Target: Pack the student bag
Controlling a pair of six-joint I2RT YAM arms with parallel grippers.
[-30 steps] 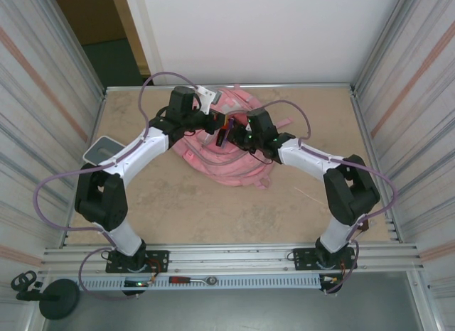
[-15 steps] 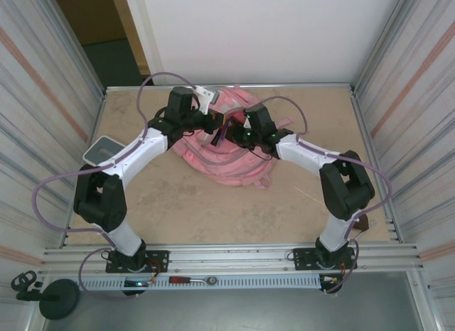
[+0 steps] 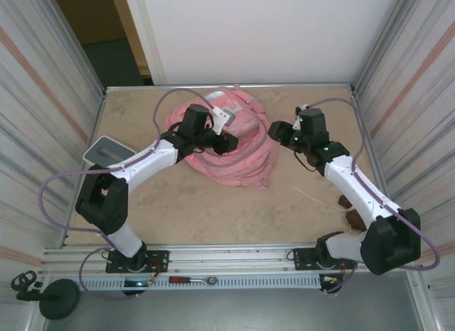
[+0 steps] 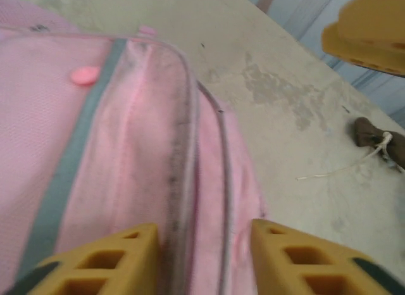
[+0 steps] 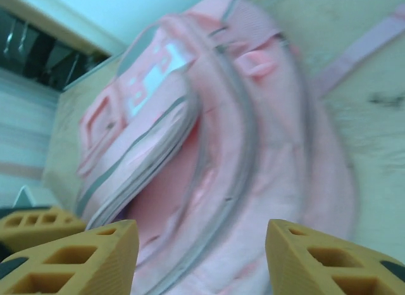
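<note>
Here, left claw [image 4: 204,247] apart over student bag [image 3: 245,160] seam, right claw [image 5: 201,244] apart at its right edge, bare table [image 3: 213,210] nearer.

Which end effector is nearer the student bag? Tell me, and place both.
Left. The left end effector hovers over the student bag; the right end effector sits beside its right edge.

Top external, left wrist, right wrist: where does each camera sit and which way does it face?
Top external: above, behind the arm bases, looking down on the table; both arms show, left gripper and right gripper at the student bag.
Left wrist: on the left arm, looking past its fingers down the bag toward a brown object.
Right wrist: on the right arm, facing the bag past its fingers.
Shared: all see the bag; top and left wrist share the brown object.
</note>
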